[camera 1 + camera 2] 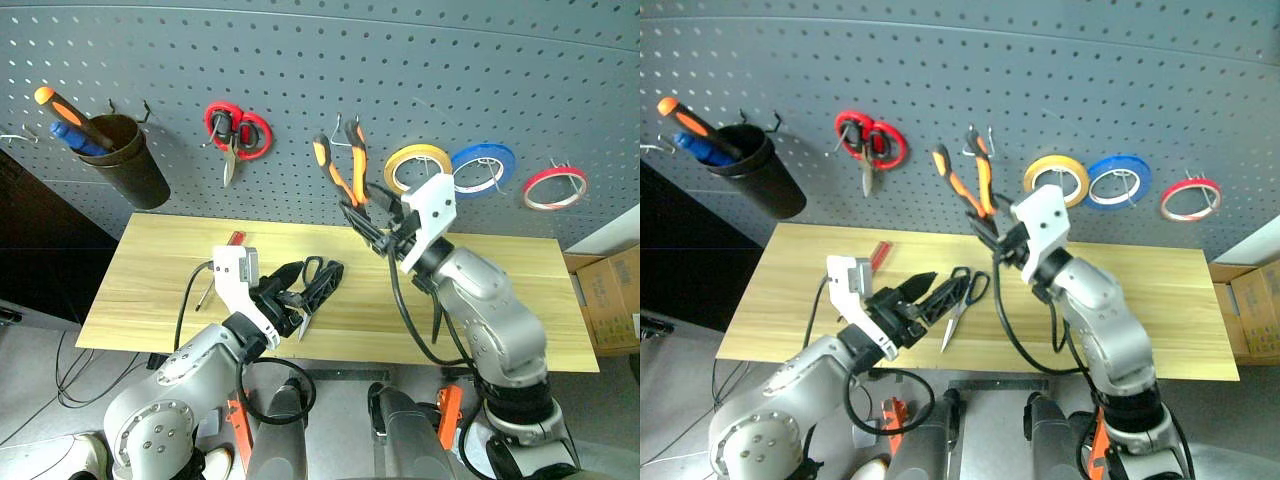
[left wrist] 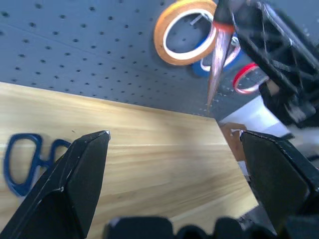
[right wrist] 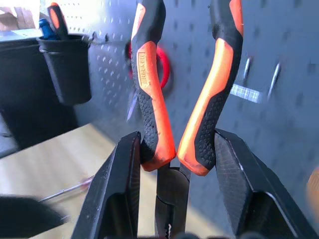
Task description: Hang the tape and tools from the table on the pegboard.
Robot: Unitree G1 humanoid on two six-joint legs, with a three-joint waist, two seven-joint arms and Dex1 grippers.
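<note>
- One tool is in the air: the pliers (image 1: 342, 165), orange-and-black handles up, are clamped low on their handles between the right gripper's (image 3: 172, 164) two fingers, right in front of the pegboard (image 1: 330, 60) and above the table's (image 1: 500, 290) far edge.
- Whether either handle has caught a hook I cannot tell; I judge this hanging step as under way, not finished.
- Just right of the pliers on the pegboard hang a yellow roll (image 1: 417, 165), then a blue roll (image 1: 483, 167), then the red tape (image 1: 556, 187) on its own hook, so the tape looks done.
- Left of the pliers on the pegboard hang red-handled scissors (image 1: 237, 135), and further left a dark cup (image 1: 125, 160) holds an orange-handled screwdriver (image 1: 62, 112).
- Below the pliers, on the table, lie the dark-handled scissors (image 1: 962, 297), unhung.
- Left of those scissors lies the red-handled screwdriver (image 1: 222, 260), partly hidden by the left arm, also unhung.
- Near the dark scissors, the left gripper (image 1: 925, 292) hovers over the table with its fingers wide apart and nothing between them.
- By my reckoning, one of four items hangs, one is going up, and two wait on the table.
</note>
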